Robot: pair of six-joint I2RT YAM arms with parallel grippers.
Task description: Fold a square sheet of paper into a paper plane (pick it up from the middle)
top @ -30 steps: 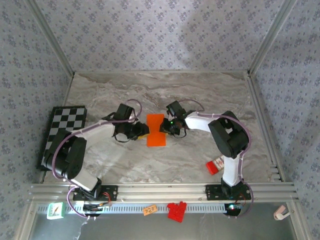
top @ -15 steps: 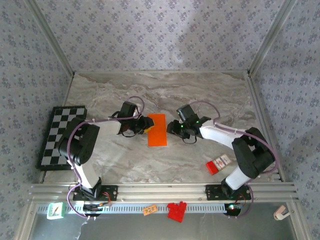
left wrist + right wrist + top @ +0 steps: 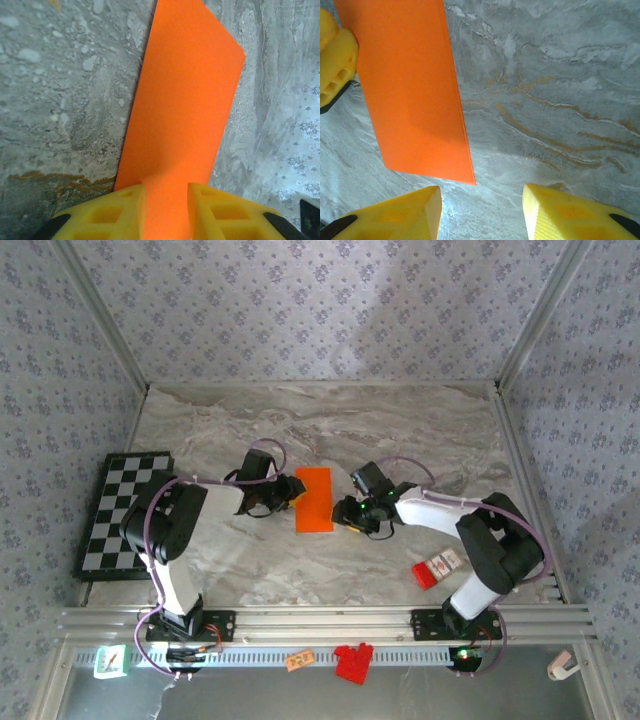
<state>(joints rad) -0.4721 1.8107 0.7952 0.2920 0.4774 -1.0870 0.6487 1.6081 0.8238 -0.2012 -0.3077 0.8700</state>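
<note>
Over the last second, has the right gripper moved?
Yes. The right gripper has backed off the orange sheet, shifting right and toward the near edge, closer to the red-and-white box.

Fig. 1. Paper sheet (image 3: 314, 500) at table (image 3: 300, 420) ctr; left gripper (image 3: 293, 490) at its L edge, right gripper (image 3: 346, 513) just R; checkerboard (image 3: 125, 510) far L; small box (image 3: 436, 568) near-R.

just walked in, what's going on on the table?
A bright orange sheet of paper, apparently folded to a narrow rectangle, lies flat on the grey marble table. The left gripper is at its left edge, jaws slightly apart, with paper showing between the fingers. The right gripper is open beside the sheet's right edge, touching nothing. There is no plane shape yet.
</note>
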